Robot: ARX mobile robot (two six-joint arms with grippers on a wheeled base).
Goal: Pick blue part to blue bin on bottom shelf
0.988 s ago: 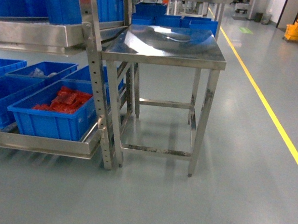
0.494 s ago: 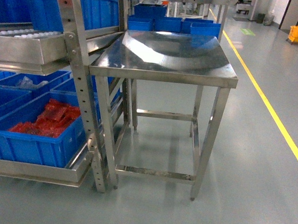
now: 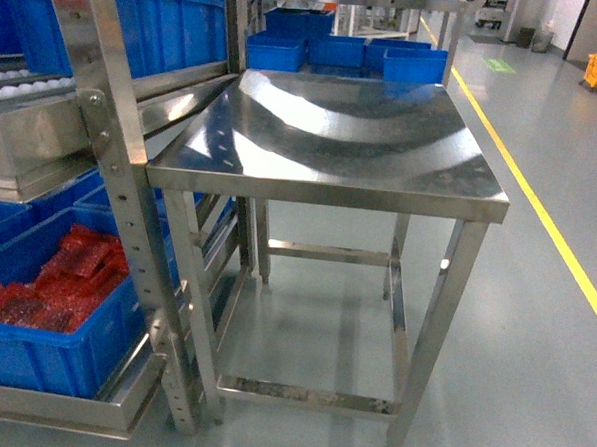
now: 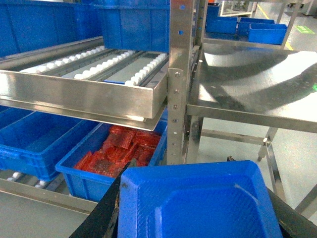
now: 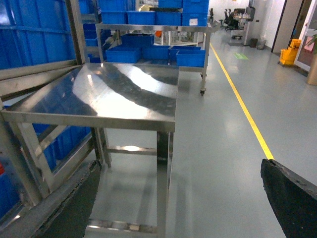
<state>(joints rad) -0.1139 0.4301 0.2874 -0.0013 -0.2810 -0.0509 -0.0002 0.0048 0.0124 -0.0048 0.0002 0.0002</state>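
1. Stainless steel makes up the worktop (image 3: 333, 135), which stands bare-topped just beside the rack's upright post (image 3: 111, 174).
2. Low on the rack, the bottom shelf (image 3: 48, 411) carries the blue bin (image 3: 51, 356) at its front edge, near the right-hand corner by the post.
3. Red pieces (image 3: 66, 271) lie heaped inside that bin.
4. A second blue crate (image 4: 29, 148) sits on the same shelf, just beside the bin on its far-from-the-post side.
5. Above them an upper shelf (image 4: 89, 94) with rows of white rollers slopes toward its front bar.
6. The left claw (image 4: 195, 198) is clenched around the blue part (image 4: 198, 213): dark fingers (image 4: 101, 218) press against both its sides.
7. The part shows a hollow, rimmed face and hangs in the air before the rack, apart from the bin and above the level of the bottom shelf.
8. The right claw (image 5: 178, 188) is released, its two dark fingers spread wide with only floor and the worktop's legs between them.
9. More blue crates (image 3: 338, 50) stand beyond the worktop's far edge.
10. A yellow line (image 3: 540, 206) runs along the grey floor.
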